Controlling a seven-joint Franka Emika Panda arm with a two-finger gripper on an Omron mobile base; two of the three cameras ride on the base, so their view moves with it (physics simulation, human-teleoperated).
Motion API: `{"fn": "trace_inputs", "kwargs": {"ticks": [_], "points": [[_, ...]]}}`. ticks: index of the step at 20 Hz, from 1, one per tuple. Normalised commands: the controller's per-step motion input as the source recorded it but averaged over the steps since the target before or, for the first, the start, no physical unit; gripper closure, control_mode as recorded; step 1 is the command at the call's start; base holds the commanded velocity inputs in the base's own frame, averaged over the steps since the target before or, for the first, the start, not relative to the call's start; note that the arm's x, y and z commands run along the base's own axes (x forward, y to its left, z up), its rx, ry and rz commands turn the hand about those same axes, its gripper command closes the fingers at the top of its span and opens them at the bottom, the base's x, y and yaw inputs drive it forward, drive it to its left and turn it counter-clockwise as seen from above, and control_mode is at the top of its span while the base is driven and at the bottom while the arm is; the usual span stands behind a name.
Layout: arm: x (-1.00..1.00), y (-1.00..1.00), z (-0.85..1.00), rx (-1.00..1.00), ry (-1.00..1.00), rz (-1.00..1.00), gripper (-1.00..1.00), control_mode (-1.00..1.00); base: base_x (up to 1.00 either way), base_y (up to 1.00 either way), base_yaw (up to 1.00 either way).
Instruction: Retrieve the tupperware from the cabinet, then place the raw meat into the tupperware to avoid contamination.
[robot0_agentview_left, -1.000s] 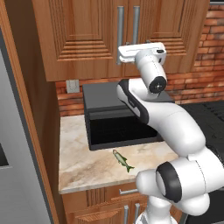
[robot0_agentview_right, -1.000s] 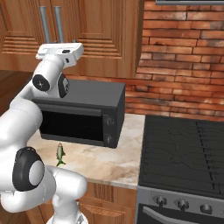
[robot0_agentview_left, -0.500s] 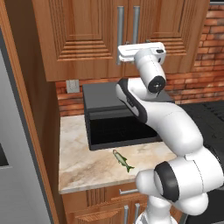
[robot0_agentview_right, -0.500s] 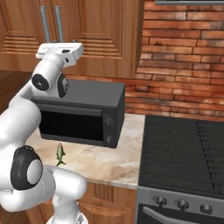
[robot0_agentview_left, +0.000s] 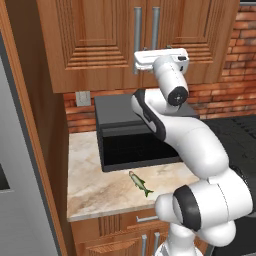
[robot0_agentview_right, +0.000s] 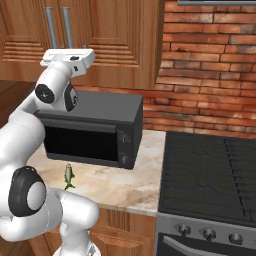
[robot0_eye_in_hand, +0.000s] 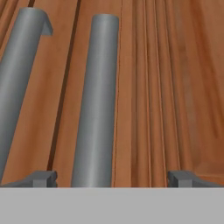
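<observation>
The arm (robot0_agentview_left: 190, 145) rises in a tall arc from its base in front of the table (robot0_agentview_left: 95, 192), bends over the microwave (robot0_agentview_left: 132, 132) and brings its flat white hand level against the cabinet (robot0_agentview_left: 100, 45), right at the lower ends of the two handles (robot0_agentview_left: 145, 30). The cabinet, red-brown wood with two paneled doors, hangs above the microwave with both doors closed; its long silver bars stand upright side by side where the doors meet. From the hand camera the pincer (robot0_eye_in_hand: 113, 178) stands wide open with nothing in it: its two dark tips sit far apart, and the right-hand bar (robot0_eye_in_hand: 97, 105) runs up between them, nearer the left tip, while the other bar (robot0_eye_in_hand: 19, 74) lies outside that tip. Whether the tips touch the wood cannot be told. The microwave, a big black box with its door shut, sits on the marble table below the cabinet. The fish (robot0_agentview_left: 140, 183), slender, silvery-grey with a greenish back and dark tail, lies flat on the table just in front of the microwave, apart from it and well below the pincer.
</observation>
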Motion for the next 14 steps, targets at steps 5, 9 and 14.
{"fn": "trace_inputs", "kwargs": {"ticks": [5, 9, 14], "points": [[0.30, 0.01, -0.07, 0.00, 0.00, 0.00, 1.00, -1.00, 0.00, 0.00, 0.00], [0.17, -0.03, -0.04, 0.00, 0.00, 0.02, 1.00, -1.00, 0.00, 0.00, 0.00], [0.12, -0.02, -0.04, 0.00, 0.00, 0.02, 1.00, -1.00, 0.00, 0.00, 0.00]]}}
